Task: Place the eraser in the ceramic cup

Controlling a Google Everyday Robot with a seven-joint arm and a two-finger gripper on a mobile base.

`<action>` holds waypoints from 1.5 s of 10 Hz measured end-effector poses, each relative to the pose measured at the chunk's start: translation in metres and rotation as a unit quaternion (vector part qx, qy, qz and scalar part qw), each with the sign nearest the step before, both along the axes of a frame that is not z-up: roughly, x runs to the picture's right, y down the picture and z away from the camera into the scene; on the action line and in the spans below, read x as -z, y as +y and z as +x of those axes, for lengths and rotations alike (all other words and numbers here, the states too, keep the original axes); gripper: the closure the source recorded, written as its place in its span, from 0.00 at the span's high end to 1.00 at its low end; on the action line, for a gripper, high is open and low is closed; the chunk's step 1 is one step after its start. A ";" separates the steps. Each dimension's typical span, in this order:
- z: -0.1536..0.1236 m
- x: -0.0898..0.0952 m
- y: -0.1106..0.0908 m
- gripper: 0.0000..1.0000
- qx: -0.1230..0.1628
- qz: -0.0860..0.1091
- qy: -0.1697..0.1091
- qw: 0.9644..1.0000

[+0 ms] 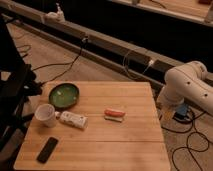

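— The eraser (47, 149), where was it?

— Flat on the wooden table (130, 145), lower left of the frame, near the front corner. Its long axis ran diagonally, lower left to upper right.

— And the ceramic cup (45, 115)?

— Upright, directly above the eraser in the frame. The two were near each other but apart, and the cup was empty as far as I could see.

— The gripper?

— Hidden. The white arm (192, 87) sat at the right edge of the frame, beyond the table's right side, and its end hung above table height, just right of that edge. I couldn't tell whether the gripper was spread or pressed together.

— So the reach?

— I'd judge a long one, leftward and toward the bottom of the frame, across the whole table. The orange-and-white stick (114, 114) and the white box (73, 119) lay mid-table, above that line, and the green bowl (63, 95) lay beyond the cup.
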State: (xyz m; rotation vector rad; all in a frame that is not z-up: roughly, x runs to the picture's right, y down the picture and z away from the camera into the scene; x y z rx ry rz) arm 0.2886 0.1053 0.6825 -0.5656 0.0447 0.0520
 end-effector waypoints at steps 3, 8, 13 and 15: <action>0.000 0.000 0.000 0.65 0.000 0.000 0.000 1.000; 0.000 0.000 0.000 0.65 0.000 0.000 0.000 1.000; -0.021 -0.003 -0.005 0.65 0.022 0.009 -0.019 1.000; -0.085 -0.010 -0.003 0.65 0.049 0.013 -0.082 0.995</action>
